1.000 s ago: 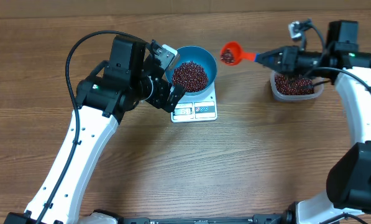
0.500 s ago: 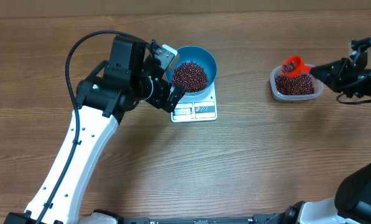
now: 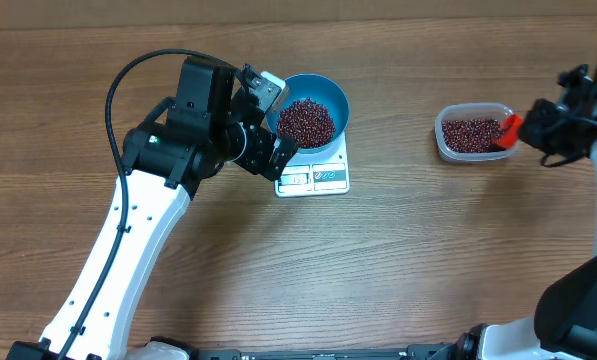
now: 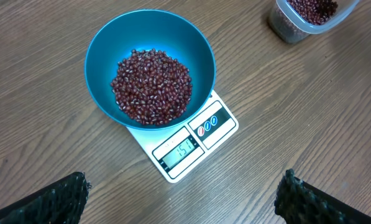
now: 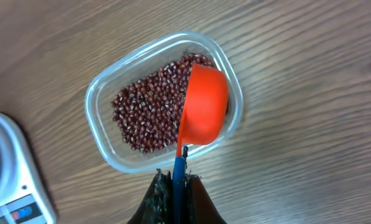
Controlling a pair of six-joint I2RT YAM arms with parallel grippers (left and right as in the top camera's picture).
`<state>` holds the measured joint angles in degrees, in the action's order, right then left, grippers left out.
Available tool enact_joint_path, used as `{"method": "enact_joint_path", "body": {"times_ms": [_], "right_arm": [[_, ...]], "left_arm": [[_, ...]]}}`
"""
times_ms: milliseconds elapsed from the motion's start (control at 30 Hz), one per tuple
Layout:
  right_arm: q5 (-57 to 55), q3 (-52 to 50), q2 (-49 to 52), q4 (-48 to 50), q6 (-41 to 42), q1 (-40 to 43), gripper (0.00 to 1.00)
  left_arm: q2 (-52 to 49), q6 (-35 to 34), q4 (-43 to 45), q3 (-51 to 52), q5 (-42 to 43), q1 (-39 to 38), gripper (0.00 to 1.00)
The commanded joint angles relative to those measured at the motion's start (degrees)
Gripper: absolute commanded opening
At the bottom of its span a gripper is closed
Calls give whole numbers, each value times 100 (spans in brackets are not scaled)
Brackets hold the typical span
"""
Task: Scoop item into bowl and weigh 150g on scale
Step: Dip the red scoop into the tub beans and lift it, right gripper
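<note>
Scoop (image 5: 204, 106) now withdrawn from bowl (image 4: 104, 50) to tub (image 5: 104, 93), tipped there by right gripper (image 5: 176, 186) clamped on its handle; left gripper (image 4: 182, 199) gapes empty. Beans (image 4: 151, 87) sit in the bowl on scale (image 4: 216, 124): weighing probably complete.

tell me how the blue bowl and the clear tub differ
The bowl is round, opaque and bright blue; the tub is a clear rounded rectangle. The bowl sits on the scale; the tub on the table. A red scoop is tipped at the tub, none at the bowl. Both hold red-brown beans.
</note>
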<state>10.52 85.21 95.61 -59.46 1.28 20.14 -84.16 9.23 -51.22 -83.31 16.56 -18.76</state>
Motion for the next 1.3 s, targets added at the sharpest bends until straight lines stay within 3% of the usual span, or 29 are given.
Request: {"method": "enact_joint_path", "body": {"times_ms": [0, 233, 433, 800, 1267], "right_arm": [[-1019, 142, -151, 136, 133, -544, 4], [-2380, 142, -149, 258, 131, -1473, 3], [-2787, 142, -149, 229, 133, -1744, 4], [-2712, 142, -149, 125, 133, -1827, 4], [-1451, 146, -264, 149, 136, -1825, 4]], "left_arm": [[133, 107, 7, -85, 87, -11, 100], [133, 107, 7, -85, 87, -11, 100], [133, 107, 7, -85, 87, -11, 100], [133, 107, 7, -85, 87, -11, 100], [133, 107, 7, -85, 87, -11, 100]]}}
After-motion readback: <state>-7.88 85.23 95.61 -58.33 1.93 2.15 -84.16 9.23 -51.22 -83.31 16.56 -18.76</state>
